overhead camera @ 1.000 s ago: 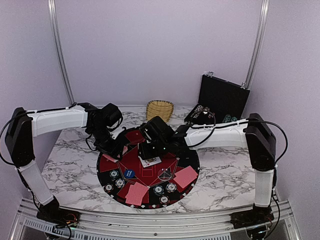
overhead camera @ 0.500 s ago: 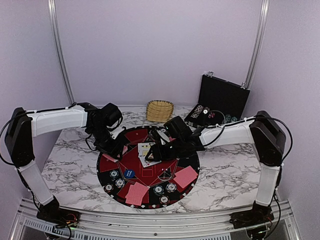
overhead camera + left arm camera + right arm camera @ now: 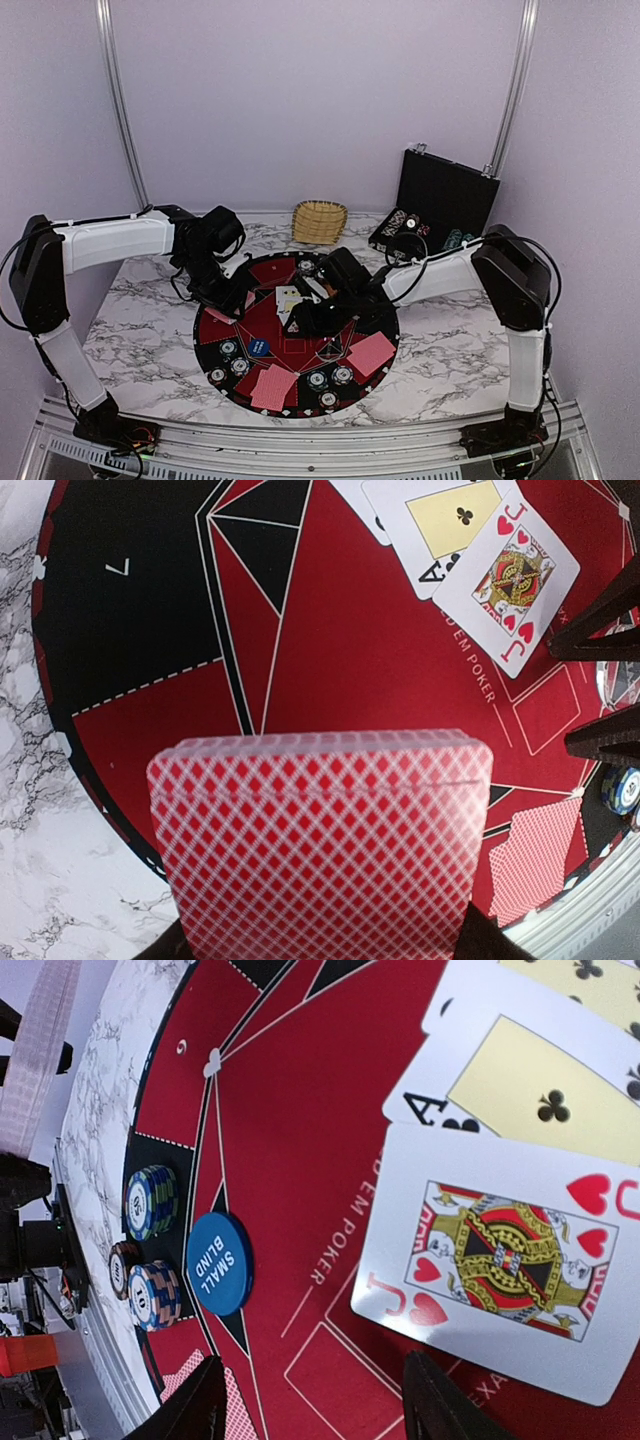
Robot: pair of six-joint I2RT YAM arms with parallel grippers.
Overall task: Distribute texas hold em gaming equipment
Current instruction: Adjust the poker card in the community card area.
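While left pincer (image 3: 325,942) stays clamped on deck (image 3: 320,840), right pincer (image 3: 318,1400) has spread apart above laid jack (image 3: 495,1260).

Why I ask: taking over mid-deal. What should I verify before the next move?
1. Left claw gripping red-backed deck: ok.
2. Right claw open, empty: ok.
3. Jack of hearts face up on mat: ok.
4. Face-up cards separated: not ok; jack overlaps ace of clubs.
5. Small blind button on mat: ok.
6. Third face-up card identity: cannot tell, cropped.
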